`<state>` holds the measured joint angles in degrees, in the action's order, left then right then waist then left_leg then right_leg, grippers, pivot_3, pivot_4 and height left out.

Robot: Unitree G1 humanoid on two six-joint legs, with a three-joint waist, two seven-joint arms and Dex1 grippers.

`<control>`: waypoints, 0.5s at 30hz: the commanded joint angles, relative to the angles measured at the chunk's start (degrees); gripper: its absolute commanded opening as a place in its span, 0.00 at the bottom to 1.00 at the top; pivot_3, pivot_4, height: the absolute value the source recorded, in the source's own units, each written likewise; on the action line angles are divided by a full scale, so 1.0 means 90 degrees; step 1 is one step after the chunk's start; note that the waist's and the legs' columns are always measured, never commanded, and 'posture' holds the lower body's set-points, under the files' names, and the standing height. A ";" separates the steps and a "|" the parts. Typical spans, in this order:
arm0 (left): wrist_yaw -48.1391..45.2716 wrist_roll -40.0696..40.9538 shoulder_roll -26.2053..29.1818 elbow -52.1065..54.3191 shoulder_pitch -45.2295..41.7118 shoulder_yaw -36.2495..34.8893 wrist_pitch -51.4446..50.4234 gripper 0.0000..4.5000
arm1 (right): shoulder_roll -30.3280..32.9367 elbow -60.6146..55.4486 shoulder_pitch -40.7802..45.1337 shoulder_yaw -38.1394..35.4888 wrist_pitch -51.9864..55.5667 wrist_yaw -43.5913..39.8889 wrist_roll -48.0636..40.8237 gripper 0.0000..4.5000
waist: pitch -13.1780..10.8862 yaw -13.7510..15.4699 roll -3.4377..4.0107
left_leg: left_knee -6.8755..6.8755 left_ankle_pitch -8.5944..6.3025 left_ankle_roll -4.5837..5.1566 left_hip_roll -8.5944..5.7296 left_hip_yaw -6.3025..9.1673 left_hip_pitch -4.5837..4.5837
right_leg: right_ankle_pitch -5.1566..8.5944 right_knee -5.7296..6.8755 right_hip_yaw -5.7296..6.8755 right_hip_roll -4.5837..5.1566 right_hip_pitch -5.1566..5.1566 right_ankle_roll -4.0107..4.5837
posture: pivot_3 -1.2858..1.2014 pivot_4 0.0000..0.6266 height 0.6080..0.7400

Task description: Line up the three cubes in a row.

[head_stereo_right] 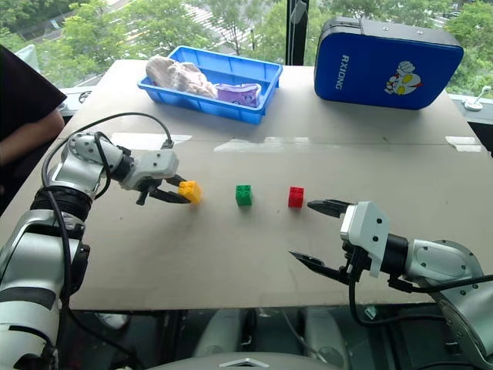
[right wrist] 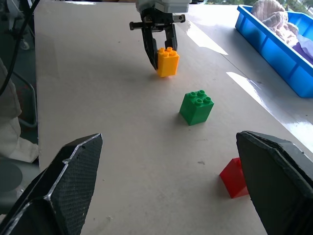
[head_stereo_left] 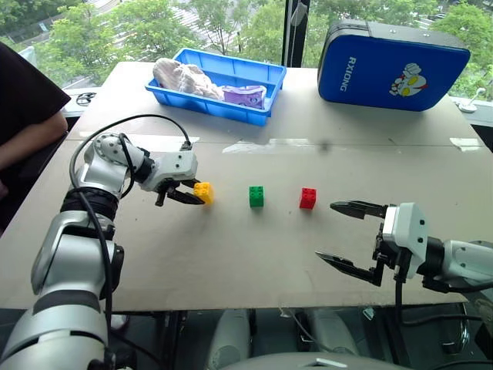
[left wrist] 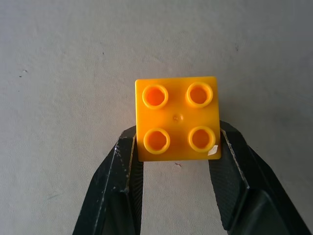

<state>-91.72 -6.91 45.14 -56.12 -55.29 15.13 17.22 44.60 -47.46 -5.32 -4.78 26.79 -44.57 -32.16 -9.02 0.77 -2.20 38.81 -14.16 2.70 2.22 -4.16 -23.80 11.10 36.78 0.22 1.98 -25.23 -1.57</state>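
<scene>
Hiding behind right tool, red cube partly cut off.

Left gripper clamps yellow cube; green cube nearer than it, red cube nearest, partly behind right finger; blue tray at edge.

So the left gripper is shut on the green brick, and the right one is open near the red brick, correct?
Not quite: the left gripper is shut on the yellow brick, not the green brick, which stands free between it and the red brick. The left wrist view shows this. The right gripper is open near the red brick.
</scene>
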 commanded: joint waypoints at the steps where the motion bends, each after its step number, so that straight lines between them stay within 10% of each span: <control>1: -0.0028 -0.0074 -0.0013 -0.0174 -0.0207 -0.0017 0.0248 0.28 | 0.0030 -0.0235 0.0001 -0.0170 -0.0068 0.0040 -0.0054 1.00 | 0.0000 0.0001 0.0000 | 0.0000 0.0000 0.0000 0.0000 0.0000 0.0000 | 0.0000 0.0000 0.0000 0.0000 0.0000 0.0000 | 0.52 0.24 1.00; 9: -0.0035 -0.0159 -0.0089 -0.0413 -0.0281 0.0012 0.0430 0.28 | 0.0031 -0.0251 -0.0025 -0.0180 -0.0058 0.0074 -0.0046 1.00 | 0.0000 0.0001 0.0000 | 0.0000 0.0000 0.0000 0.0002 0.0001 0.0000 | 0.0000 0.0000 0.0000 0.0000 0.0000 0.0000 | 0.52 0.24 1.00; 10: -0.0032 -0.0160 -0.0098 -0.0440 -0.0291 0.0011 0.0457 0.52 | 0.0032 -0.0251 -0.0027 -0.0179 -0.0056 0.0076 -0.0044 1.00 | 0.0000 0.0001 0.0000 | 0.0000 0.0000 0.0000 0.0002 0.0001 0.0000 | 0.0000 0.0000 0.0000 0.0000 0.0000 0.0000 | 0.52 0.24 1.00; 15: -0.0065 -0.0098 -0.0070 -0.0451 -0.0257 -0.0043 0.0450 0.99 | 0.0042 -0.0272 -0.0072 -0.0206 -0.0049 0.0078 -0.0055 1.00 | 0.0000 0.0000 0.0000 | 0.0000 0.0000 0.0000 0.0002 0.0001 -0.0001 | 0.0000 0.0000 0.0000 0.0000 0.0000 0.0000 | 0.52 0.24 1.00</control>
<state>-92.16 -8.12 43.73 -60.34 -56.48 15.81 20.48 44.60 -47.61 -5.86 -4.88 26.83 -44.31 -32.14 -9.02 0.78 -2.20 38.81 -14.16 2.70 2.24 -4.15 -23.81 11.10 36.78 0.22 1.98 -25.23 -1.57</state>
